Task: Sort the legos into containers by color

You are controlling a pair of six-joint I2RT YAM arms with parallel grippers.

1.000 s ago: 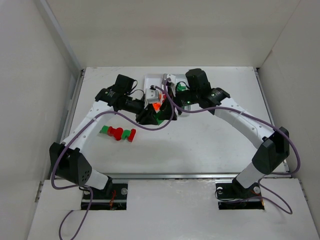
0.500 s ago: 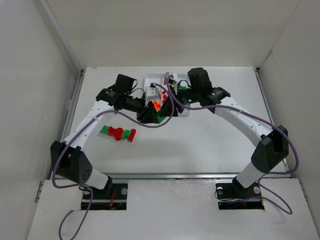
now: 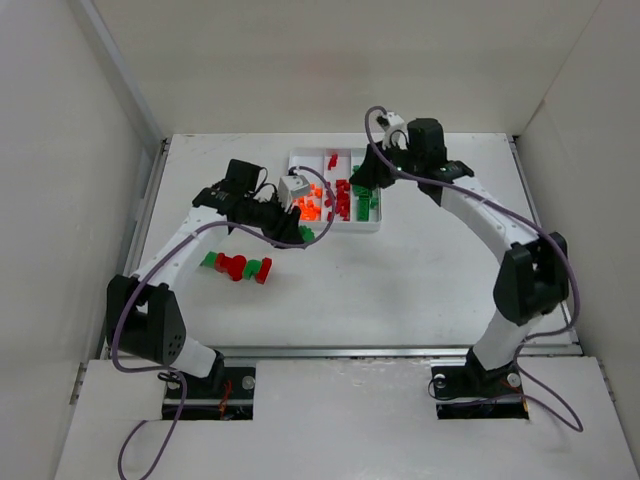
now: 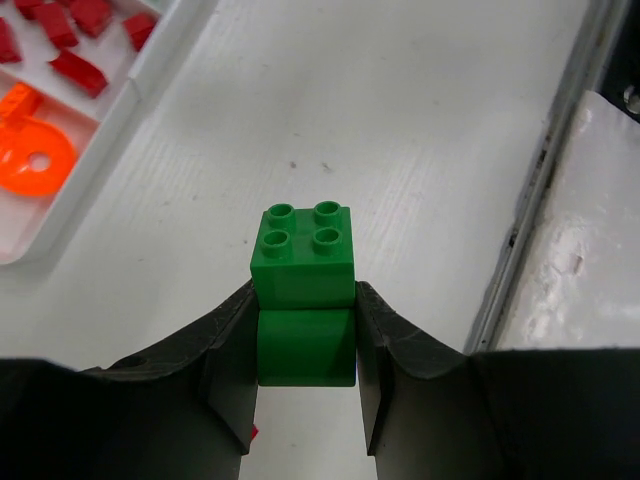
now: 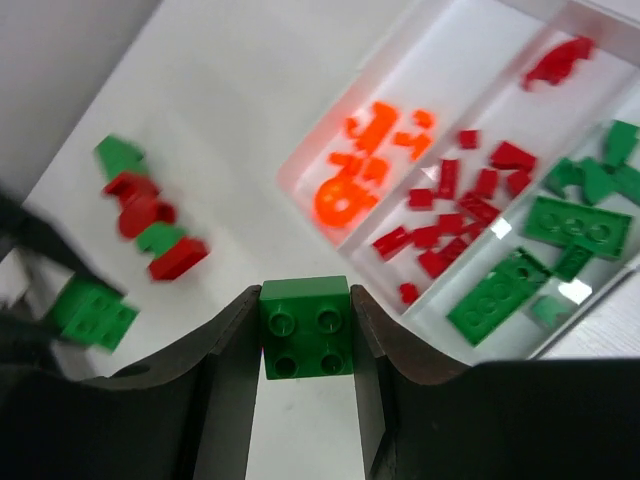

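My left gripper [image 4: 305,345] is shut on a green lego [image 4: 305,300], a studded cube on a second green block, well above the table just in front of the tray [image 3: 345,229]. In the top view that green lego [image 3: 306,234] shows at the left gripper [image 3: 298,230]. My right gripper [image 5: 306,335] is shut on a green four-stud lego [image 5: 306,327], held high over the tray's right side, where the right gripper [image 3: 363,178] points down and left. The containers hold orange legos [image 5: 355,185], red legos [image 5: 450,215] and green legos [image 5: 575,225], from left to right.
Several loose red and green legos [image 3: 236,266] lie together on the table left of the tray, also seen as loose legos [image 5: 150,222] in the right wrist view. White walls stand around the table. A metal rail [image 4: 545,170] runs along the table's edge.
The two grippers were close together at the tray's near edge. The right one has shut on a green lego and moved back and right. The left one drew slightly left with its lego.
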